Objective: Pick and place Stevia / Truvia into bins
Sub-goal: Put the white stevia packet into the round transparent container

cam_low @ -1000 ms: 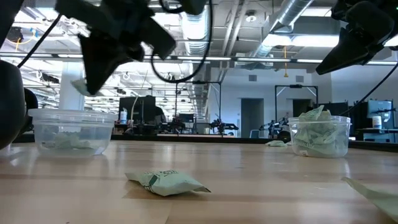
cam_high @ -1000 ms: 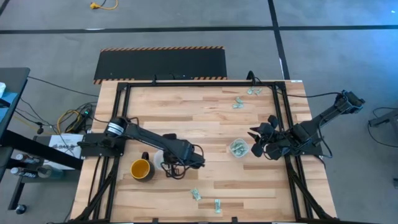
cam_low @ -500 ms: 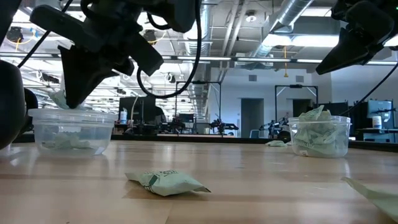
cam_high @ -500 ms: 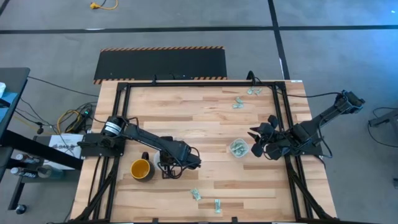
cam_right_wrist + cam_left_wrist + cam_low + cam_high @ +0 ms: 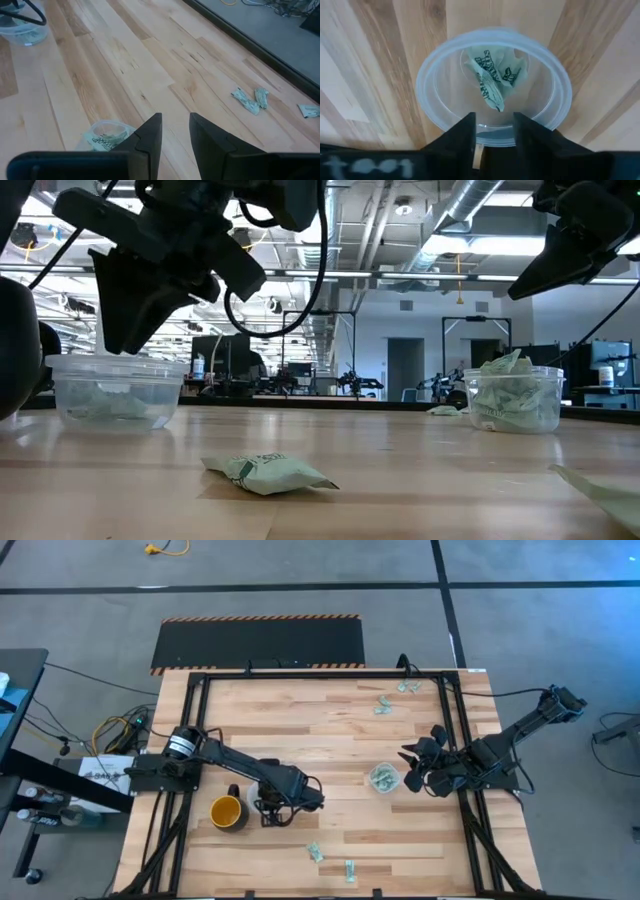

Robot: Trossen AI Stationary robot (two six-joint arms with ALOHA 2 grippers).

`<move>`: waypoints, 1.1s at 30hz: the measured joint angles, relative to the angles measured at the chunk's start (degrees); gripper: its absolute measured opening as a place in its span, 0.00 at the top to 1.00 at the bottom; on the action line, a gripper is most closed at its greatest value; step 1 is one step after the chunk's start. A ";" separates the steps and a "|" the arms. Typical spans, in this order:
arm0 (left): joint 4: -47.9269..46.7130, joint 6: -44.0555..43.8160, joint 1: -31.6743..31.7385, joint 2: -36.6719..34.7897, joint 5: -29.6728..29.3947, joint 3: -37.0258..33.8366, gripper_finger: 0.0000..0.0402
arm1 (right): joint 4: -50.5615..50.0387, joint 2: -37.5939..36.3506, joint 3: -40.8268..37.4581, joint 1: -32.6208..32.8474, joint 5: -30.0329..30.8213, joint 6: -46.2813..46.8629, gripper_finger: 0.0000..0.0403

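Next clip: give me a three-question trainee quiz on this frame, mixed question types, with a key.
1. True or false: the left gripper is directly above a clear cup that already holds sachets.
2. Multiple choice: the yellow mug stands (a) beside the left arm's cup, (b) beside the right arm's cup, (c) off the table.
3. Fill in: the two loose sachets nearest the table's front edge lie closer to the ____ arm.

Key: 1 true; 2 a; 3 left.
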 joint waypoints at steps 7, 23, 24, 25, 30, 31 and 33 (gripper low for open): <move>-2.20 -0.67 -0.38 -1.09 -6.99 5.02 0.64 | -0.02 0.00 0.00 -0.01 0.00 0.00 0.77; 32.62 27.14 -6.90 -2.01 7.16 12.78 0.66 | -1.18 -0.02 0.02 -0.02 -0.35 0.04 0.77; 33.63 27.74 -7.11 -2.01 7.78 12.78 0.66 | -1.18 -0.02 0.02 0.00 -0.39 0.04 0.77; 34.29 28.11 -7.36 -2.01 7.53 12.77 0.66 | -1.18 -0.02 0.02 0.00 -0.39 0.04 0.77; 37.86 32.97 -8.34 -1.92 3.87 9.19 0.66 | -1.51 -0.02 0.02 0.00 -0.39 0.02 0.77; 39.73 33.63 -8.53 -1.88 3.70 7.81 0.66 | -1.53 -0.02 0.02 -0.02 -0.39 0.02 0.77; 43.61 33.90 -8.69 -1.76 3.70 5.20 0.66 | -1.60 -0.02 0.02 0.00 -0.39 0.02 0.77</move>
